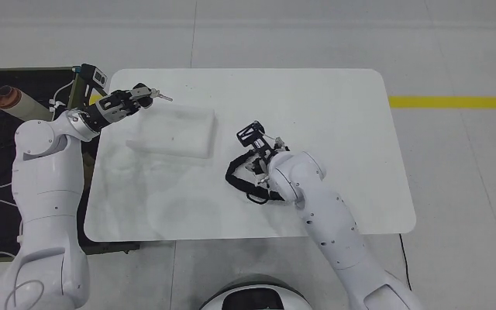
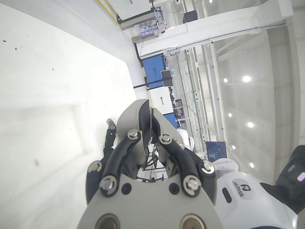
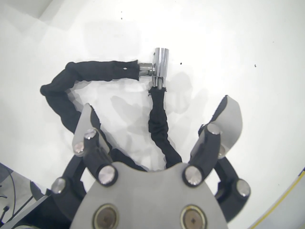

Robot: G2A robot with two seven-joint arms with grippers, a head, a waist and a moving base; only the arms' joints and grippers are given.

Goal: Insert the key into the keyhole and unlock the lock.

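Observation:
The lock is a chrome cylinder (image 3: pixel 161 62) joined to a black fabric-covered chain (image 3: pixel 95 70) that lies looped on the white table; the chain (image 1: pixel 242 177) is near the table's middle. My right gripper (image 3: pixel 157 110) hangs open just above it, one finger on each side of a chain strand, a short way from the cylinder. My left gripper (image 2: pixel 150 111) is shut on the key (image 2: pixel 150 123), a thin flat piece seen edge-on between the pads. The left gripper (image 1: pixel 146 95) is over the table's far left corner, and the key's (image 1: pixel 161 97) tip points toward the right.
A low white box (image 1: pixel 172 130) sits on the table (image 1: pixel 325 101) between the two arms, close under the left gripper. A yellow floor line (image 1: pixel 442 101) runs past the table's right edge. Dark equipment stands off the left edge.

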